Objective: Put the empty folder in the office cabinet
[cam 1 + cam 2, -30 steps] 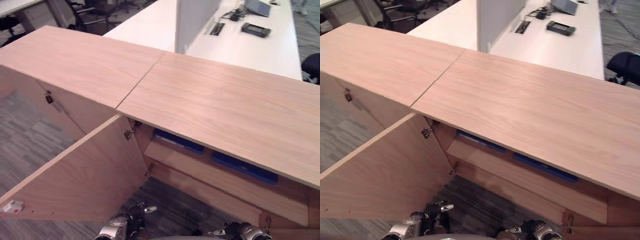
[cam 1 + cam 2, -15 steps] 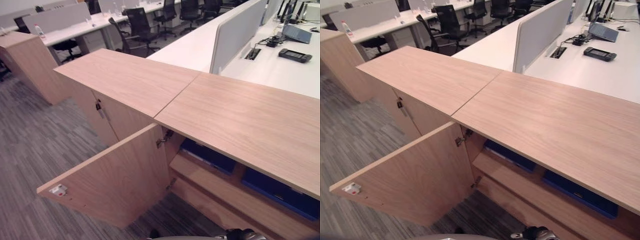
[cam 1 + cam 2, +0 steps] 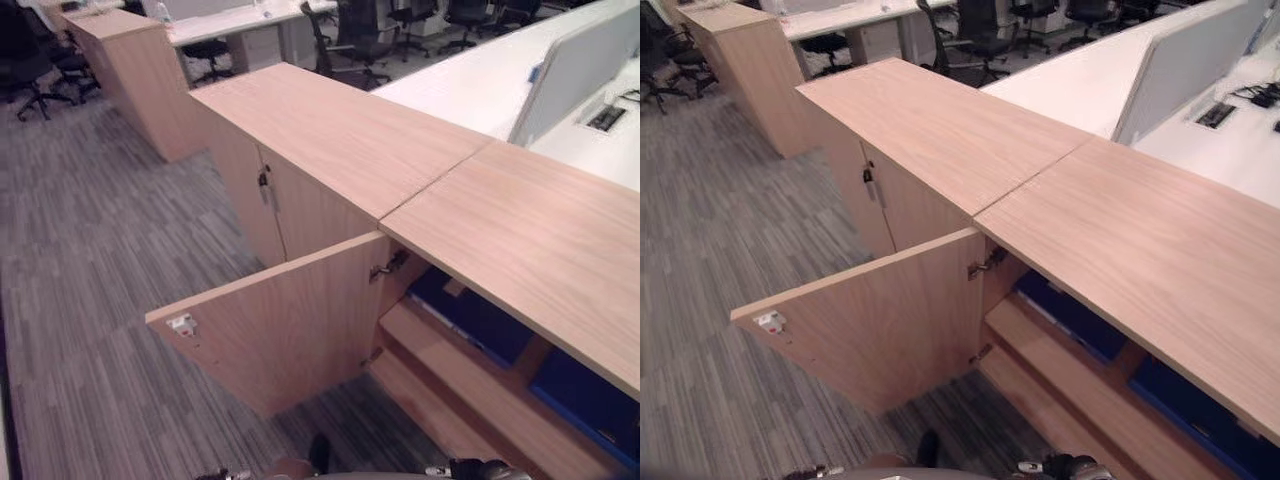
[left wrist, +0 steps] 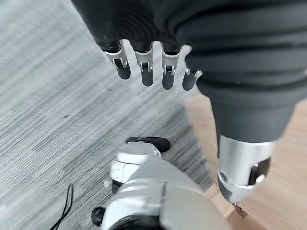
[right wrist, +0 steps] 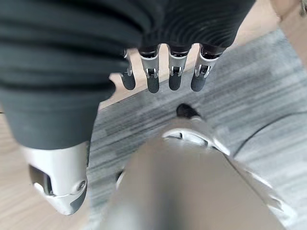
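The wooden office cabinet (image 3: 520, 240) stands before me with its left door (image 3: 290, 330) swung wide open toward me. Inside, blue folders (image 3: 470, 315) lie on the upper shelf, and another blue one (image 3: 590, 400) lies further right. My left hand (image 4: 146, 67) hangs over the grey carpet with straight fingers, holding nothing. My right hand (image 5: 163, 72) hangs the same way, fingers relaxed and empty. I see no folder in either hand.
A closed cabinet (image 3: 330, 130) with a key in its door (image 3: 265, 185) adjoins on the left. Another cabinet (image 3: 130, 60) stands further back. White desks with a divider panel (image 3: 575, 70) lie behind, with office chairs (image 3: 345, 40) beyond. Grey carpet (image 3: 90, 260) stretches to the left.
The camera has swung left and lifted, so the cabinet sits further right and more floor shows. The cabinet, door and folders have not moved.
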Controlling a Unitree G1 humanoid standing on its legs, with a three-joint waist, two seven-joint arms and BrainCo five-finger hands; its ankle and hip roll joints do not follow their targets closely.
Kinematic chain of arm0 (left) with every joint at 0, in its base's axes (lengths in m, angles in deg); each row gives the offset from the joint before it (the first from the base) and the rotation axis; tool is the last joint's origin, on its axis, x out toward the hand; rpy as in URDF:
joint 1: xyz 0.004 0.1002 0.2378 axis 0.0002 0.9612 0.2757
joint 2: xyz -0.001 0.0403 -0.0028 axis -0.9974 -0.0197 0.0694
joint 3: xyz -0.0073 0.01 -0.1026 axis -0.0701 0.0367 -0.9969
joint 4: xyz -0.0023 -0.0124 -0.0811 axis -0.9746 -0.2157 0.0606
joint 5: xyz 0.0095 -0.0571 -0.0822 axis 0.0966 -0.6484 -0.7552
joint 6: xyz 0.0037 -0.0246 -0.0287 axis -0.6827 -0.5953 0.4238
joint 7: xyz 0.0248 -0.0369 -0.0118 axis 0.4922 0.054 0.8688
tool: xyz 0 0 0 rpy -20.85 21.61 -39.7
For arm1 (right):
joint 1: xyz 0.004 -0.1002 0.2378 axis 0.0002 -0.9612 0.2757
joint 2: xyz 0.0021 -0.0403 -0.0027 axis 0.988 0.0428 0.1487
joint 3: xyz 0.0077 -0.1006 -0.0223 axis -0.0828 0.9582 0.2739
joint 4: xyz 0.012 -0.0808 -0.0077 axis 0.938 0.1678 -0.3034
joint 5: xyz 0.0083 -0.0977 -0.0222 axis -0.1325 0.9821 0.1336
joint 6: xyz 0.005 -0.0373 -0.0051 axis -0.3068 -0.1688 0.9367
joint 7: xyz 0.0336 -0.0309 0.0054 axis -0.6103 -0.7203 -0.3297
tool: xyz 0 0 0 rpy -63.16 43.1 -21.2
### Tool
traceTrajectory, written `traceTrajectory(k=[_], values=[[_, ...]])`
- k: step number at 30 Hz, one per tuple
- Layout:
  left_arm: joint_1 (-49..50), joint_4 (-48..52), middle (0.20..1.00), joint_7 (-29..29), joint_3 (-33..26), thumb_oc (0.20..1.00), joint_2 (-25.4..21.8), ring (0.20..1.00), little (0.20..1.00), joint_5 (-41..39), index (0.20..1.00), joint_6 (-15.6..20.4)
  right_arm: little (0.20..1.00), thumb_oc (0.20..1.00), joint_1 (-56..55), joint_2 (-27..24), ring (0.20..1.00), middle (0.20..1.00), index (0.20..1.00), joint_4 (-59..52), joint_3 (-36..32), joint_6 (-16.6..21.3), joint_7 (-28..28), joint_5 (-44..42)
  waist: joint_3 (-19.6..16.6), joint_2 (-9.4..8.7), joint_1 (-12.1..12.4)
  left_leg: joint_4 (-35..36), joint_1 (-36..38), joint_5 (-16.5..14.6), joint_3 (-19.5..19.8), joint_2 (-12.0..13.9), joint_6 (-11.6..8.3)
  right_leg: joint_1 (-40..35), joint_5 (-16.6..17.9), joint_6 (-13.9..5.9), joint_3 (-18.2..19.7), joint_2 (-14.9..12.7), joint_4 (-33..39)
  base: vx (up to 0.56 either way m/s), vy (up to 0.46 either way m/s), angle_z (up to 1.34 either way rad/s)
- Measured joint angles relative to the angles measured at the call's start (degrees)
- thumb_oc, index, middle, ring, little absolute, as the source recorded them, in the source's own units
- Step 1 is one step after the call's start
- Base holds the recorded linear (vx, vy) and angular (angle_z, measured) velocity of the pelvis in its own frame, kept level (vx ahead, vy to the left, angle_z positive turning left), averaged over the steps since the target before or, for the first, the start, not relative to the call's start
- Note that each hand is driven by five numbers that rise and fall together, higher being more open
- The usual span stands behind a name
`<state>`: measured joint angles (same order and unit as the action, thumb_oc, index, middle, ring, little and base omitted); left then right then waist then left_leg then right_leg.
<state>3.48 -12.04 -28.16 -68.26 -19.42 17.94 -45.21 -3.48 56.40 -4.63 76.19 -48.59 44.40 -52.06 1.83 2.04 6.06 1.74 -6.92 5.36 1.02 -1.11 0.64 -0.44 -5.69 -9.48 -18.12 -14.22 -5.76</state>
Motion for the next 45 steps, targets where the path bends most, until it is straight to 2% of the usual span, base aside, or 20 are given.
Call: traceTrajectory(k=[2,5,8,9,13,15,21,31,36,38,39,42,45], values=[[-1.3,3.9,1.000,1.5,-2.0,1.000,-3.8,1.000,1.000,0.0,1.000,0.4,1.000,1.000,-0.3,-0.3,1.000,1.000,1.000,-0.6,0.1,0.0,0.2,-0.1,-0.1,-0.11,0.5,0.3,0.6,0.3,-0.1,1.1,-1.63,-1.8,1.3,0.48,0.0,1.6,2.5,0.04,-0.089,0.06],[-3.3,4.3,1.000,3.1,-3.9,1.000,-6.9,1.000,1.000,0.8,1.000,1.1,1.000,1.000,-1.0,0.1,1.000,1.000,1.000,-0.9,0.7,0.1,0.4,-1.0,-2.0,-1.21,0.2,0.6,1.6,0.8,-0.8,1.6,-2.29,-2.7,1.5,0.41,0.2,2.2,3.6,0.07,-0.102,-0.19],[-10.6,2.2,1.000,4.5,-1.4,1.000,-12.1,1.000,1.000,9.9,1.000,1.0,1.000,1.000,-2.7,0.9,1.000,1.000,1.000,-0.9,3.0,0.1,0.2,-1.1,-3.5,-3.09,-0.4,2.7,3.6,1.2,-1.2,1.8,-2.84,-4.6,2.0,0.67,0.2,2.7,6.0,0.08,-0.105,-0.07],[-14.3,2.2,1.000,6.3,-2.1,1.000,-14.6,1.000,1.000,12.8,1.000,1.0,1.000,1.000,-3.2,1.9,1.000,1.000,1.000,-0.8,4.4,0.1,0.1,-1.0,-4.4,-4.54,-1.1,3.3,4.5,1.3,-1.6,2.0,-2.66,-6.1,2.9,0.66,0.2,3.2,8.3,0.09,-0.093,-0.16],[-21.0,-8.7,1.000,7.5,-1.5,1.000,-15.7,1.000,1.000,14.2,1.000,1.1,1.000,1.000,-2.9,1.9,1.000,1.000,1.000,-0.9,4.9,0.1,0.0,-0.9,-4.5,-4.93,-3.3,3.4,6.1,1.1,-2.1,2.2,-2.72,-8.6,3.9,1.08,0.4,3.8,10.6,0.06,-0.039,-0.06],[-21.9,-10.7,1.000,7.9,-1.5,1.000,-15.7,1.000,1.000,14.1,1.000,1.1,1.000,1.000,-3.0,1.9,1.000,1.000,1.000,-0.7,5.1,0.1,-0.4,-0.9,-4.7,-4.80,-4.0,3.4,6.2,1.0,-2.3,2.4,-2.80,-8.7,3.9,1.20,0.4,4.1,10.8,0.03,-0.017,-0.04],[-24.4,-13.3,1.000,7.8,-0.7,1.000,-16.7,1.000,1.000,15.4,1.000,0.5,1.000,1.000,-3.4,1.6,1.000,1.000,1.000,-0.3,5.6,0.1,-0.9,-1.0,-5.5,-4.25,-4.1,3.4,7.0,0.6,-3.6,3.1,-3.13,-8.7,3.8,1.55,2.0,4.6,11.0,0.03,-0.017,-0.11],[-26.7,-14.4,1.000,8.4,2.6,1.000,-17.9,1.000,1.000,15.8,1.000,0.1,1.000,1.000,-4.7,1.6,1.000,1.000,1.000,-0.3,6.7,0.1,-1.0,-1.1,-6.5,-5.62,-4.1,3.9,7.2,0.0,-4.8,3.7,-3.41,-7.8,3.5,1.90,3.4,4.8,10.1,0.00,-0.007,-0.08],[-26.0,-8.2,1.000,11.8,4.2,1.000,-17.1,1.000,1.000,15.8,1.000,-1.4,1.000,1.000,-5.2,1.7,1.000,1.000,1.000,-0.3,6.6,0.6,-0.8,-1.8,-6.6,-5.89,-3.2,3.9,7.1,0.1,-4.7,3.7,-3.45,-7.6,3.5,1.78,3.3,4.8,9.8,-0.01,0.004,0.03],[-20.8,2.2,1.000,13.5,5.0,1.000,-17.7,1.000,1.000,15.8,1.000,-3.2,1.000,1.000,-5.3,2.0,1.000,1.000,1.000,-0.4,6.4,1.3,-0.5,-2.2,-6.5,-6.13,-2.3,3.8,6.9,0.2,-4.4,3.5,-3.33,-7.6,3.6,1.61,3.1,4.7,9.9,-0.03,0.014,0.08],[-18.5,5.7,1.000,13.5,5.1,1.000,-18.7,1.000,1.000,16.1,1.000,-3.1,1.000,1.000,-5.4,2.0,1.000,1.000,1.000,-0.4,6.3,1.3,-0.3,-2.2,-6.5,-6.19,-2.1,3.9,6.7,0.2,-4.1,3.3,-3.31,-7.6,3.6,1.50,3.0,4.5,9.8,-0.01,0.013,0.17],[-15.4,11.1,1.000,12.2,5.4,1.000,-17.5,1.000,1.000,16.3,1.000,-3.2,1.000,1.000,-5.4,2.1,1.000,1.000,1.000,-0.3,6.1,1.6,0.1,-2.2,-6.4,-6.00,-0.6,3.8,6.6,0.2,-3.8,2.8,-3.21,-7.6,3.7,1.39,2.6,4.0,9.7,-0.01,0.021,0.09],[-7.5,21.9,1.000,9.4,5.1,1.000,-19.4,1.000,1.000,16.2,1.000,-3.2,1.000,1.000,-5.3,2.4,1.000,1.000,1.000,-0.3,3.9,2.2,0.1,-2.1,-6.3,-5.91,-0.1,3.9,6.5,0.2,-3.8,2.2,-3.09,-7.7,3.9,1.07,2.6,3.4,9.8,0.00,0.000,0.00]])
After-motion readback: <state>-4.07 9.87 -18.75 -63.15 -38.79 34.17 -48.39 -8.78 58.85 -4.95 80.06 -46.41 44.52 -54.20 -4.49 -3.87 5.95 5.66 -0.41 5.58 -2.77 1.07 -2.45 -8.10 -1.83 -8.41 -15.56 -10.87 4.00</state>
